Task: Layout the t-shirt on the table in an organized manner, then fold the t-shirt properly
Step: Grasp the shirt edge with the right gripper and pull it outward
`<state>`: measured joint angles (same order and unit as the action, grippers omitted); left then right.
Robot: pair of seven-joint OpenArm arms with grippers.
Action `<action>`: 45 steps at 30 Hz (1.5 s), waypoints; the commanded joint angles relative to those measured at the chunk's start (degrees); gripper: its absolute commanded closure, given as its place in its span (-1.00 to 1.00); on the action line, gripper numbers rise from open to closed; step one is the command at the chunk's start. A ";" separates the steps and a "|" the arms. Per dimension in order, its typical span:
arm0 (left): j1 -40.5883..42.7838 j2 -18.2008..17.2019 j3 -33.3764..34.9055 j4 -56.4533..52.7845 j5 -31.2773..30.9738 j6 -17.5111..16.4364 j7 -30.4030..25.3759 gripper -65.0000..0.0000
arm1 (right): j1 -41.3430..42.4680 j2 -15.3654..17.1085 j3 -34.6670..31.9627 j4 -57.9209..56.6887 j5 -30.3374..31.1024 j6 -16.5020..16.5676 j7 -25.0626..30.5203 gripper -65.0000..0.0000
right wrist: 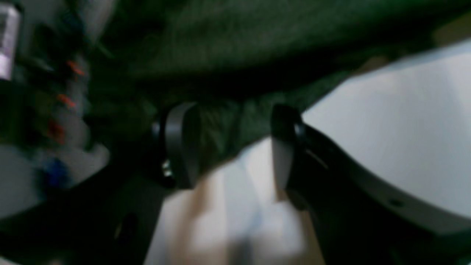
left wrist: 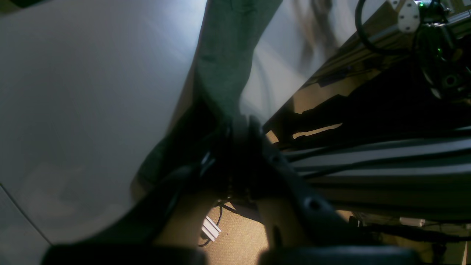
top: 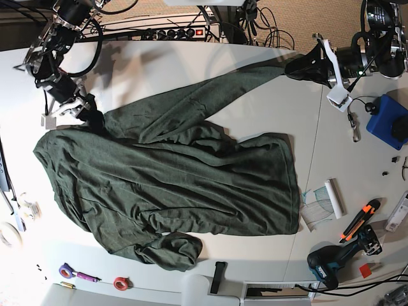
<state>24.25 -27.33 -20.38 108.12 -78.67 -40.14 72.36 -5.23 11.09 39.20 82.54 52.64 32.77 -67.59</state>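
Two corners matter: our left gripper (left wrist: 239, 125) pinches one end of the green shirt (top: 172, 185) tight, we think to pull it flat on the table (top: 331, 159) (it lies crumpled); our right gripper (right wrist: 232, 147) has jaws apart around another edge

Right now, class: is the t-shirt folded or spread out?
Spread out, not folded: the t-shirt lies open across the table, wrinkled, edges bunched.

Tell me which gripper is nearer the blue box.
Left. The left gripper sits up-left of the blue box in the base view; the right gripper is far off at that view's left side.
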 commanded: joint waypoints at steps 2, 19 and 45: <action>-0.15 -0.72 -0.48 0.85 -1.44 0.14 -0.87 1.00 | 0.46 1.01 -0.28 4.72 -3.76 -0.17 1.22 0.05; -0.15 -0.72 -0.48 0.85 -1.44 0.14 -0.87 1.00 | 0.48 1.27 -28.89 9.38 -41.94 -11.50 12.31 0.06; -0.15 -0.76 -0.48 0.85 -1.44 0.14 -0.85 1.00 | 0.22 8.90 -27.85 9.42 -36.98 -11.43 -8.00 1.00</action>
<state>24.23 -27.31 -20.38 108.12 -78.70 -40.14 72.34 -3.81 19.81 11.51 92.66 16.78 20.95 -69.49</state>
